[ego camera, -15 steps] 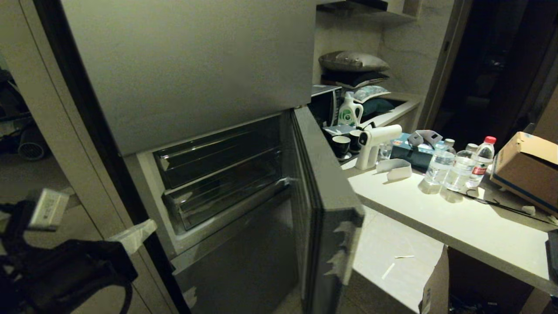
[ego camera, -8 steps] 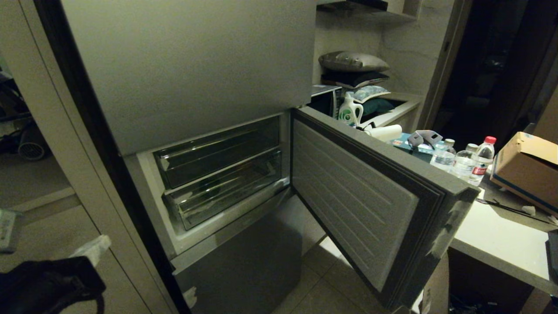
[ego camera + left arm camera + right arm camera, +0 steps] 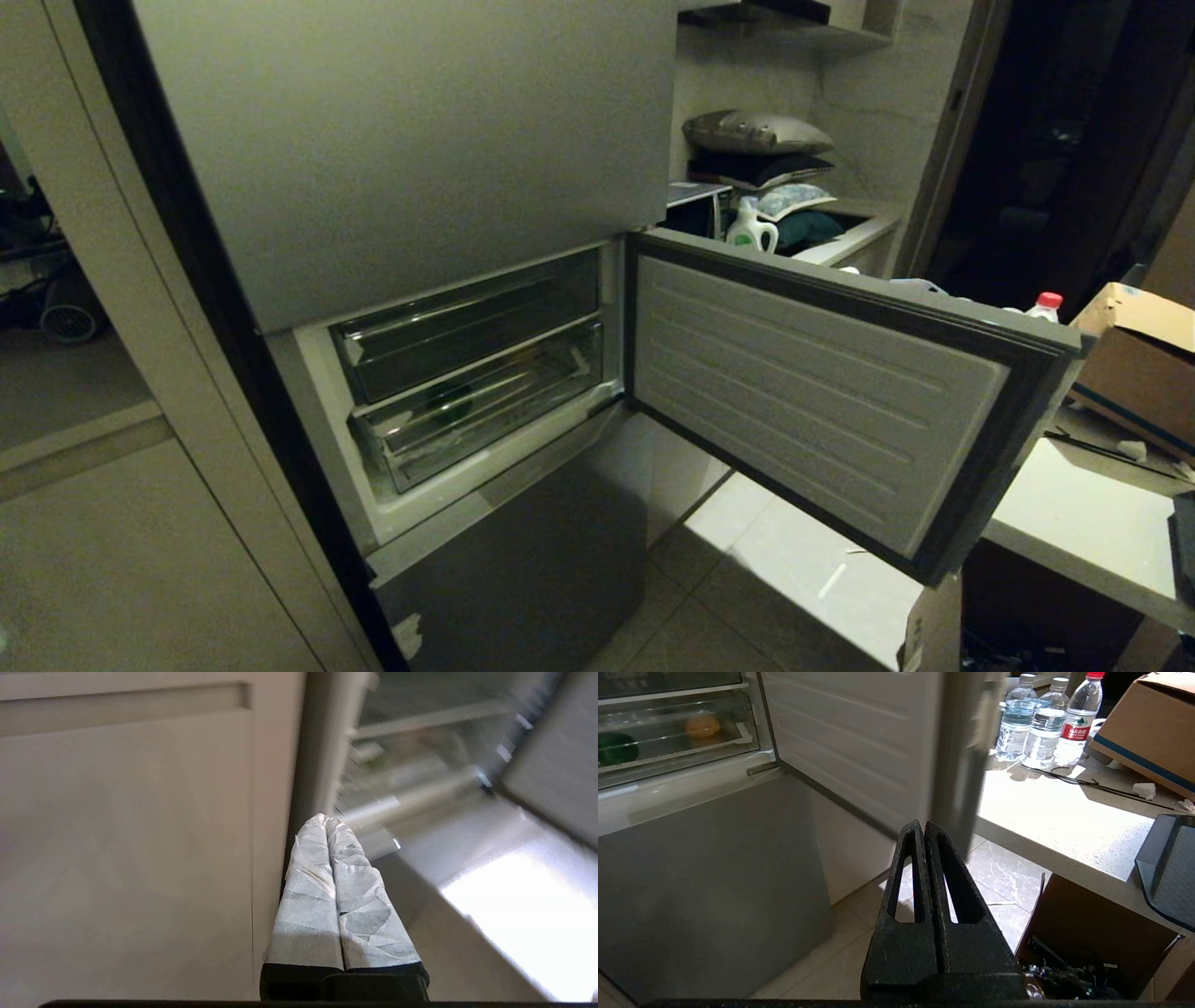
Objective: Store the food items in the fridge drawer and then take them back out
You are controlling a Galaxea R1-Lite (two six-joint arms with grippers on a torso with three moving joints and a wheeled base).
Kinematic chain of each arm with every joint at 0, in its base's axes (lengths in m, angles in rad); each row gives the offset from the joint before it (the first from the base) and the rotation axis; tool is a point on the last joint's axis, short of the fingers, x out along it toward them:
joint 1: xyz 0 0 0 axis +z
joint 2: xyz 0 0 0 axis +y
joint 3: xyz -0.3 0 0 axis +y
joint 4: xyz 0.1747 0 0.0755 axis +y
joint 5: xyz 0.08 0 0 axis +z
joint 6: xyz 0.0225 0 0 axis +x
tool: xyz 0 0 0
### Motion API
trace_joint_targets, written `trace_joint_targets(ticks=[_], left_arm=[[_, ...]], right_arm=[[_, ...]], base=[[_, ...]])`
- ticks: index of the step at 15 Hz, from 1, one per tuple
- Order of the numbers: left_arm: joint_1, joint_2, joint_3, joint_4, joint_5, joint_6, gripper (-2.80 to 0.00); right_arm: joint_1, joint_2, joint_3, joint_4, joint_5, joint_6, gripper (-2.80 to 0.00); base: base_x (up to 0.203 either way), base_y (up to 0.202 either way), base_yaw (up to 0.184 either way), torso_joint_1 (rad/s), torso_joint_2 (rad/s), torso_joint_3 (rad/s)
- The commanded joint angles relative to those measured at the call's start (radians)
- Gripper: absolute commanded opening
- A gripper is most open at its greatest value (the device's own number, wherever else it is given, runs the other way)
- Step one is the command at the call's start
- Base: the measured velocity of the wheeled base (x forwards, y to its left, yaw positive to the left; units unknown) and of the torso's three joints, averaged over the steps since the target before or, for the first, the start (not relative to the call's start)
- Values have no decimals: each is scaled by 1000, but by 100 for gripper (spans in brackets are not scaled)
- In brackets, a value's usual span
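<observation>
The fridge's middle door (image 3: 822, 401) stands swung wide to the right. Behind it sit two drawers: a darker upper one (image 3: 467, 327) and below it the clear fridge drawer (image 3: 476, 411), pushed in. In the right wrist view the fridge drawer (image 3: 668, 732) holds an orange food item (image 3: 703, 725) and a dark green one (image 3: 614, 749). My left gripper (image 3: 327, 819), its fingers wrapped in pale tape, is shut and empty, low beside the fridge's left edge and outside the head view. My right gripper (image 3: 920, 823) is shut and empty, low in front of the open door.
A pale cabinet (image 3: 112, 523) flanks the fridge on the left. A counter (image 3: 1083, 523) on the right carries water bottles (image 3: 1041, 718) and a cardboard box (image 3: 1134, 355). An open carton (image 3: 1087, 933) stands on the tiled floor under it.
The middle door has swung from nearly edge-on to wide open on the right, hiding most of the counter. My left arm has dropped out of the head view at lower left.
</observation>
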Motion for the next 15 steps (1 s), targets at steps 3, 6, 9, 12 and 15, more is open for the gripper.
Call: trace_joint_targets(ticks=[3, 6, 9, 12, 15], left_arm=[[22, -160, 155, 184, -330, 164, -280], [-19, -239, 150, 221, -351, 215, -280], [-33, -419, 155, 221, -336, 239, -280], [-37, -445, 209, 157, -271, 173, -280], [-37, -444, 210, 158, -254, 131, -280]], right_arm=[[0, 1, 18, -1, 1, -4, -280], [0, 1, 17, -1, 0, -4, -280], [0, 1, 18, -3, 1, 0, -280], [0, 1, 21, -12, 3, 7, -280], [0, 1, 23, -13, 3, 9, -280]], base=[[0, 0, 0, 0, 0, 0], [0, 0, 0, 0, 0, 0], [0, 0, 0, 0, 0, 0], [0, 0, 0, 0, 0, 0], [0, 0, 0, 0, 0, 0]])
